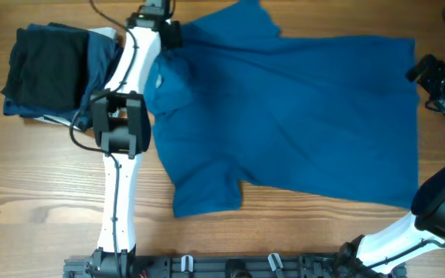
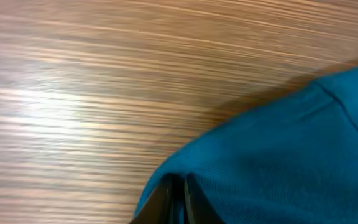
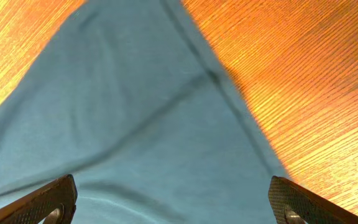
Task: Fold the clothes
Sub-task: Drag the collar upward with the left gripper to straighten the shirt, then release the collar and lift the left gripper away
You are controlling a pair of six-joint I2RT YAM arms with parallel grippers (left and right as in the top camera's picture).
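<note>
The medium-blue polo shirt [image 1: 284, 116] lies spread across the table, collar to the left and hem to the right. One sleeve points toward the front [image 1: 207, 189] and the other toward the back. My left gripper [image 1: 172, 37] is at the shirt's back-left shoulder. In the left wrist view its fingers [image 2: 178, 190] are shut on a raised fold of the blue fabric [image 2: 278, 155]. My right gripper [image 1: 425, 73] is at the hem's far right corner. In the right wrist view its fingers [image 3: 173, 202] are wide open over the shirt's corner [image 3: 135, 112], holding nothing.
A stack of folded garments sits at the back left, with a black one [image 1: 45, 66] on top and navy [image 1: 99, 54] and pale-grey ones beside it, next to my left arm. The arm-base rail [image 1: 230, 266] runs along the front edge. Bare wood [image 1: 37, 177] lies front left.
</note>
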